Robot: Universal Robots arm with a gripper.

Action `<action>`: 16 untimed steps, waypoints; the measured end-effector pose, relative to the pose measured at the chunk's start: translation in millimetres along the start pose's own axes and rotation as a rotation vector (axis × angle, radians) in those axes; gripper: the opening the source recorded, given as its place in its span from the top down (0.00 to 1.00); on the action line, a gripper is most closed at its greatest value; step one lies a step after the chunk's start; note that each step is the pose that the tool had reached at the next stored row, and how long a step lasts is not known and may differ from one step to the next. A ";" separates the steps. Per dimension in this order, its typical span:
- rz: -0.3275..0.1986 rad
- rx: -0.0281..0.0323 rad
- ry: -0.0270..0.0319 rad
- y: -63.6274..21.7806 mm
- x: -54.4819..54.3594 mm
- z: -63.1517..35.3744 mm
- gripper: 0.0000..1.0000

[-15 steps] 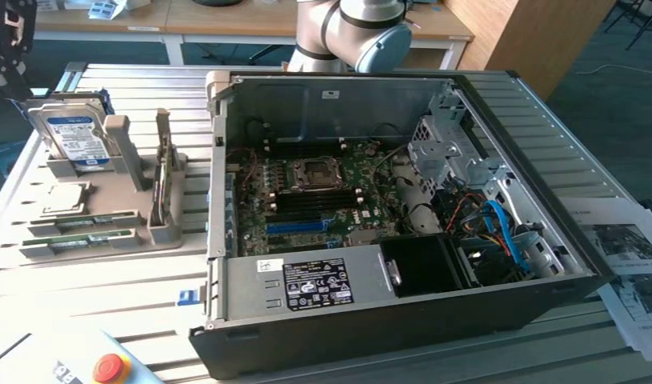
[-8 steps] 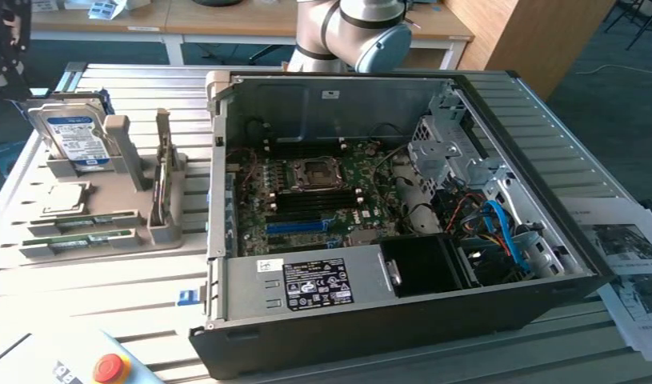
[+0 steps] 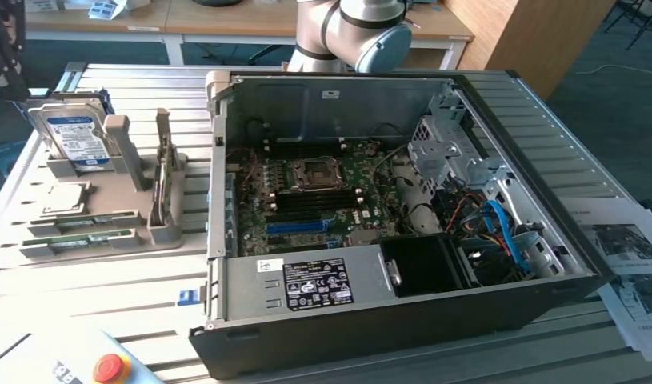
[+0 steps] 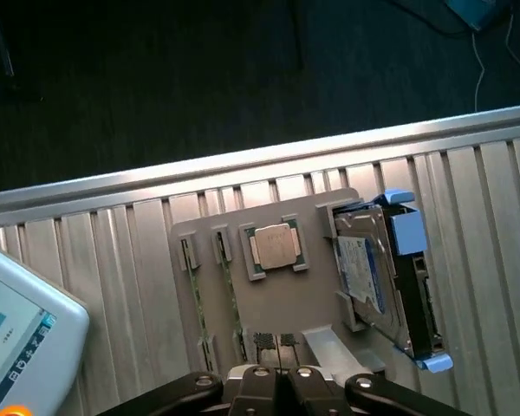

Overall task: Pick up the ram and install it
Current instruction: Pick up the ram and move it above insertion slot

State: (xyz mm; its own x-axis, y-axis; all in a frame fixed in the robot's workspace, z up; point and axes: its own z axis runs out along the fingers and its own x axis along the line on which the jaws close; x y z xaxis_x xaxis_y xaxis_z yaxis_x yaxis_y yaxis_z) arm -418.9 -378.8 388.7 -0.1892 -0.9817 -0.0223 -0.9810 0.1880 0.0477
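Two ram sticks, thin and green, lie in slots of the grey parts holder (image 3: pixel 112 204) on the exterior view's left, one ram stick (image 3: pixel 78 221) beside the other (image 3: pixel 82 238). In the wrist view the ram sticks (image 4: pixel 196 295) run side by side along the holder (image 4: pixel 277 299), next to a square processor (image 4: pixel 273 246). My gripper (image 4: pixel 275 342) hangs high above the holder's edge, its fingers together and holding nothing. The arm (image 3: pixel 358 32) stands behind the open computer case (image 3: pixel 337 320), whose motherboard (image 3: pixel 315 196) shows a blue slot (image 3: pixel 297 226).
A silver hard drive (image 3: pixel 73 138) with a blue-white label stands upright in the holder, also in the wrist view as the hard drive (image 4: pixel 377 273). A pendant with a red button (image 3: pixel 110 368) lies at the front. Papers (image 3: pixel 630 264) lie at the exterior view's right.
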 end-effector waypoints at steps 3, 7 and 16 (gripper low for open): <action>-0.046 -0.0017 0.0023 0.0 0.0 0.1 0.90; -0.108 -0.0035 0.0054 0.0 0.0 0.2 0.90; -0.135 -0.0042 0.0067 0.0 0.0 0.2 0.90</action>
State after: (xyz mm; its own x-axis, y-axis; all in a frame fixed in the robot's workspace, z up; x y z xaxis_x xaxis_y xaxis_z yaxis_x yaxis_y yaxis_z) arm -418.9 -378.8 388.5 -0.0550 -0.9982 -0.0221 -0.9973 0.0539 0.0489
